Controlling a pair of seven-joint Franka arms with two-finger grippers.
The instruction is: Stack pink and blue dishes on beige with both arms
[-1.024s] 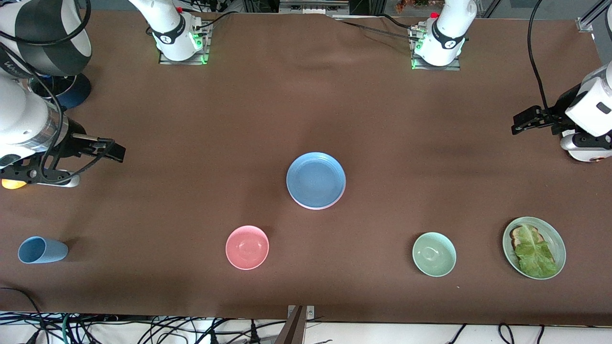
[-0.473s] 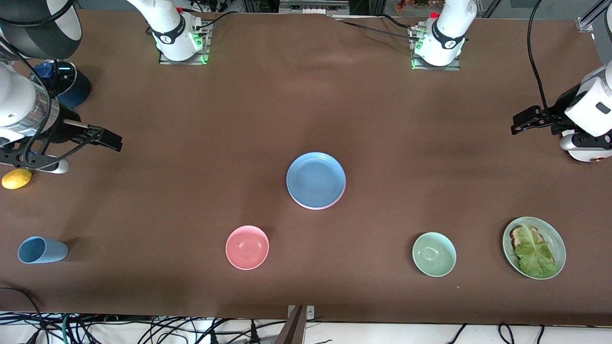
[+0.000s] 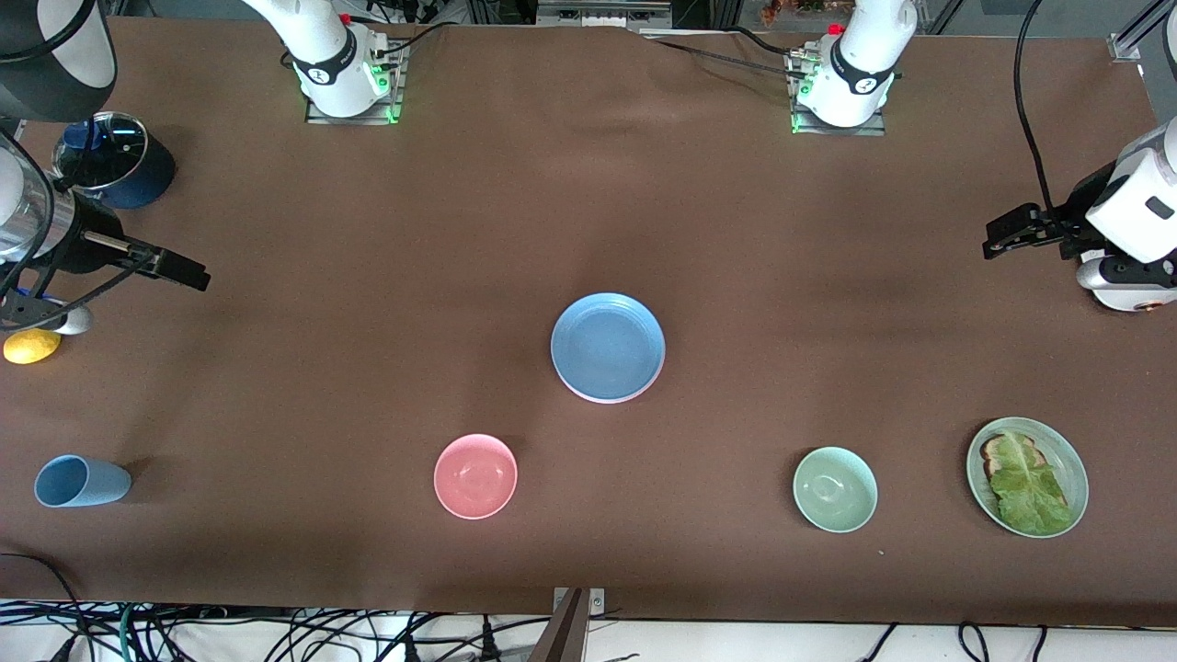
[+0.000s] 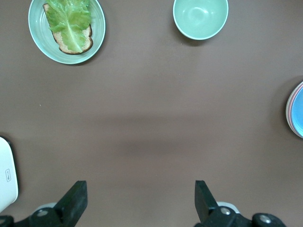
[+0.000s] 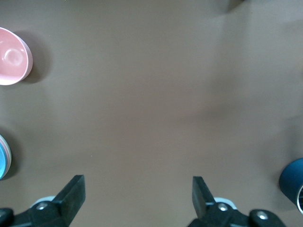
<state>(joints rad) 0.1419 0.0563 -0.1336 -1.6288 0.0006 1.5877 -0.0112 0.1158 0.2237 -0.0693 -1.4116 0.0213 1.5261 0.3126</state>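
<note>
Right gripper point(image 3: 184, 268) farther from blue plate point(image 3: 607, 346)

Even overhead light, soft shadows, sharp focus, no glare

This is a robotics lab, not a kitchen. Two white jointed robot arms are bolted to metal base plates point(image 3: 351, 108) with green indicator lights, on a surface covered in brown cloth point(image 3: 515, 211). Tangled black cables point(image 3: 230, 634) lie along its near edge, and aluminium framing point(image 3: 602, 13) stands by the bases.
</note>
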